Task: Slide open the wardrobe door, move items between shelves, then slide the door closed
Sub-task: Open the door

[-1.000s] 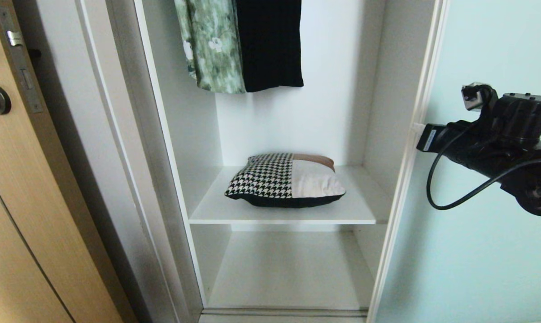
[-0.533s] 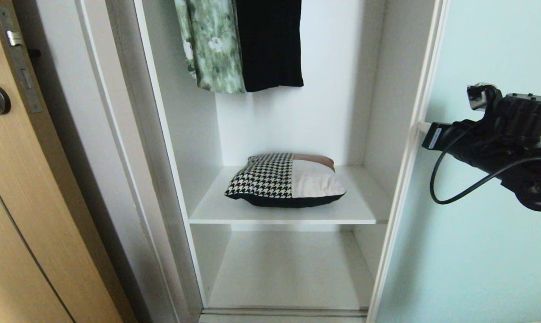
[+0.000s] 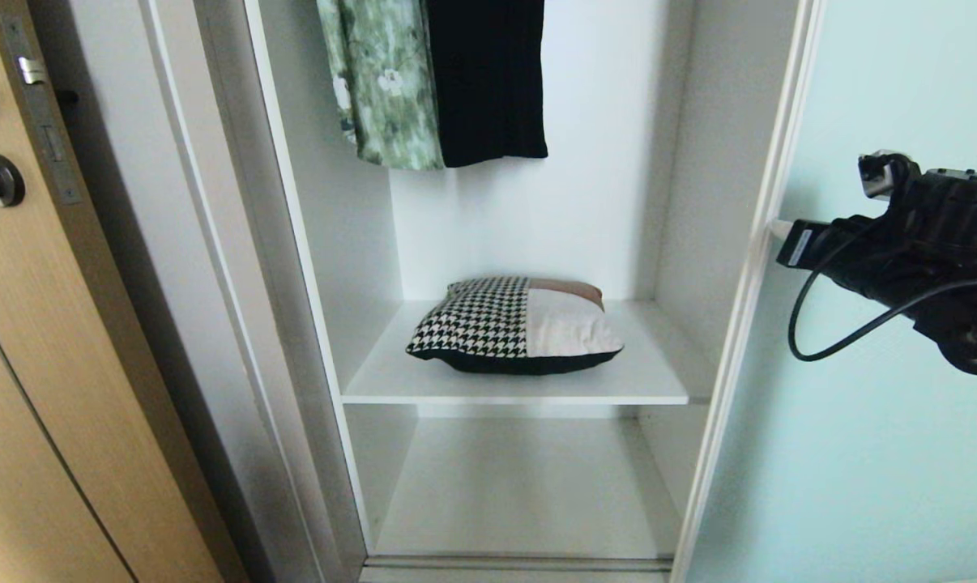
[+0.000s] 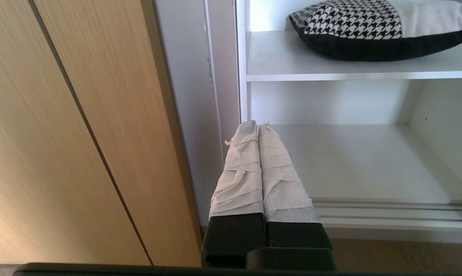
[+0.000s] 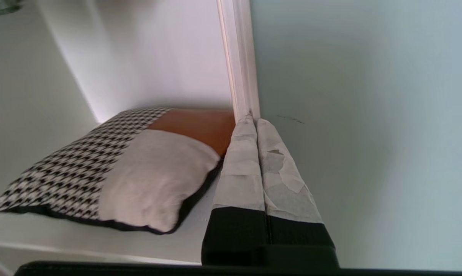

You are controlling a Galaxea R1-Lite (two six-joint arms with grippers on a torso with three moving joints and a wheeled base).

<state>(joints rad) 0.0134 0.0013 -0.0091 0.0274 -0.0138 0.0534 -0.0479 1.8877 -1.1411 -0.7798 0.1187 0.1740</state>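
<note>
Progress, left to right: left gripper [image 4: 258, 126] parked low with taped fingers [image 4: 240, 168] pressed together on nothing, beside the wardrobe's left post, below and left of the cushion [image 3: 514, 325]. Cushion not yet moved, lying on the upper shelf [image 3: 659, 380], lower shelf [image 3: 529, 486] under it bare. Right gripper [image 5: 253, 119] clenched and empty, fingertips set against the frame edge of the sliding wardrobe door [image 3: 885, 453]; opening wide enough to show the whole compartment, so moving the cushion and closing the door judged left to do.
</note>
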